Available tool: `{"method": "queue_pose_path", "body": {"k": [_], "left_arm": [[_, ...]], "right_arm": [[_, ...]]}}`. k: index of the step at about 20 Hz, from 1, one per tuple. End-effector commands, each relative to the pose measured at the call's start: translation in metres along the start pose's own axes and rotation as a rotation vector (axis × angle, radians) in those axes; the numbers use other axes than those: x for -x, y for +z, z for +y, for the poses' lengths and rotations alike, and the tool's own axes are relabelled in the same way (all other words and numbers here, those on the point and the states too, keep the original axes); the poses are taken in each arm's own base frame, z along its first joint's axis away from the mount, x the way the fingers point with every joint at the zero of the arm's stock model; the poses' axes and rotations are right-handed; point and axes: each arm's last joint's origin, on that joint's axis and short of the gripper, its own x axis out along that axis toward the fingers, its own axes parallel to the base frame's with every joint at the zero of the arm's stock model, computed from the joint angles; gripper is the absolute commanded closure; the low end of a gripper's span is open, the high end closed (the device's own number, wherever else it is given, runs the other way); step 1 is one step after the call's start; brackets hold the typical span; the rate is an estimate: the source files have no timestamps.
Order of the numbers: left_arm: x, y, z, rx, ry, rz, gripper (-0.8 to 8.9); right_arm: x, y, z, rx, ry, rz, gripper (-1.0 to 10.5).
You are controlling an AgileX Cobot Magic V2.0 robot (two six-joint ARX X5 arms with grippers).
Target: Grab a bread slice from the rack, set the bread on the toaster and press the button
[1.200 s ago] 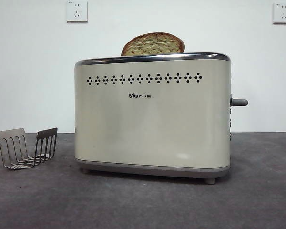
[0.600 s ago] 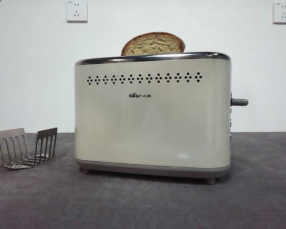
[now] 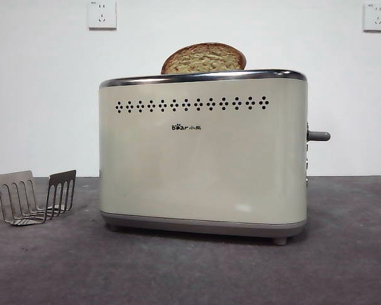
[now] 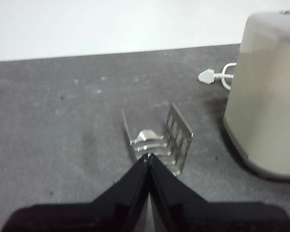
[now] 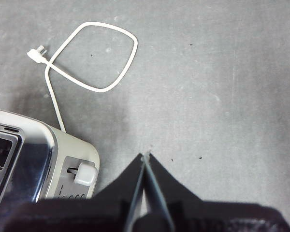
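The slice of bread stands in the top slot of the toaster, its domed crust rising above the chrome rim, so what is left of the task is the press. The rack sits empty on the tabletop, beside the toaster's other end. The button, a short grey lever, sticks out of the toaster's narrow side and appears to be up.

The right claw hangs above bare tabletop, near the lever end of the toaster, jaws clenched together and grasping nothing. The left claw is likewise pinched shut and empty, poised over the rack.

The main risk is a miss. The lever knob is small, and the closed jaws form a narrow tip; if the right claw descends off-centre, it could slide off the knob and strike the control panel or the tiny buttons along that edge. A push that is angled rather than straight down could shove or tip the toaster, which stands free on small feet. A shallow press would probably let the lever spring back without latching. The white power cord lies looped on the tabletop behind the toaster, unplugged; a wide approach could snag it.
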Motion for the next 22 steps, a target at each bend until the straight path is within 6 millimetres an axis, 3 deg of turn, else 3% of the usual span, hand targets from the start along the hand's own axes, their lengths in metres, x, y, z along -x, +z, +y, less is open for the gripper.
{"method": "queue_pose_path", "body": {"k": [1,11,22], "left_arm": [[0.0,-0.01,0.001,0.043,0.011,0.006,8.18],[0.005,-0.016,0.007,0.056,0.222,0.054,8.17],[0.011,-0.012,0.006,0.057,0.231,-0.026,8.17]], "right_arm": [[0.0,0.001,0.0,0.005,-0.001,-0.005,9.5],[0.0,0.001,0.0,0.005,-0.001,-0.005,9.5],[0.0,0.001,0.0,0.005,-0.001,-0.005,9.5]]}}
